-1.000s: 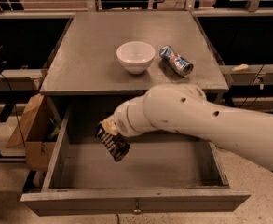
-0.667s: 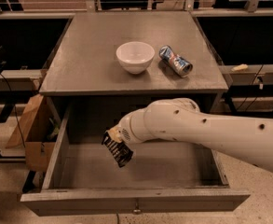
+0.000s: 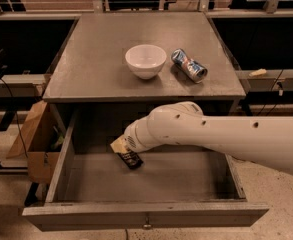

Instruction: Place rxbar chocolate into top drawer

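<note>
A cardboard box [image 3: 30,140] stands on the floor just left of the table [image 3: 93,44]. Below the tabletop the drawer [image 3: 86,215] is pulled fully out, so its floor lies open to a reach from above. Inside, left of centre and toward the back, the gripper [image 3: 122,148] hangs low with the bar [image 3: 131,159] at its tip. The bar is tilted and close to or touching the drawer floor, which suits a gentle set-down. The wrist hides the jaws, so I cannot tell whether they clamp the bar. On the tabletop the bowl [image 3: 145,60] and the can [image 3: 188,65] sit untouched. The arm [image 3: 226,138] enters from the right.
</note>
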`<state>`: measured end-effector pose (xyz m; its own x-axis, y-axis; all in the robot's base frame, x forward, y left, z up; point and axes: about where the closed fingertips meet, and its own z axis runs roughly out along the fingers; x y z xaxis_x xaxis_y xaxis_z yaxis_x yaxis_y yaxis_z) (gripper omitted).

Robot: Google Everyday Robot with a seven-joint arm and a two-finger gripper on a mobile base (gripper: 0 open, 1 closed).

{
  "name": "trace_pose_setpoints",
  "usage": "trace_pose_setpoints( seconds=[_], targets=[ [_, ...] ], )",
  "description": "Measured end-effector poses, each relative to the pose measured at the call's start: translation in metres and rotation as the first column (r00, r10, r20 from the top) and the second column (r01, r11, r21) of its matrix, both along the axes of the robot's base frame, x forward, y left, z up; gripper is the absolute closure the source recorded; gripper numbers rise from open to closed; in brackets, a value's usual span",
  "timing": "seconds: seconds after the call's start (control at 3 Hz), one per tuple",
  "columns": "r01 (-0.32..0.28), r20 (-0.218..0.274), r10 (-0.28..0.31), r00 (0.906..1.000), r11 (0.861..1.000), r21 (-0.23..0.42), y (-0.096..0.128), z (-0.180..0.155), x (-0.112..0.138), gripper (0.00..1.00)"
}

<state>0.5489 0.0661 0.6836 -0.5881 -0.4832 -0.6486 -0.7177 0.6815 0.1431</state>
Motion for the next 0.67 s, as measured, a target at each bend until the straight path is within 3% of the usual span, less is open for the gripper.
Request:
trace_pose_setpoints(
  seconds=[0.33,0.67],
  targets=[
    [0.011,0.0,-0.011,0.9999,1.0,-0.01,0.0057,-0.0017,0.0102,0.0],
    [0.011,0.0,-0.011,0.9999,1.0,-0.01,0.0064,-0.0018,0.0103,0.0]
  ],
)
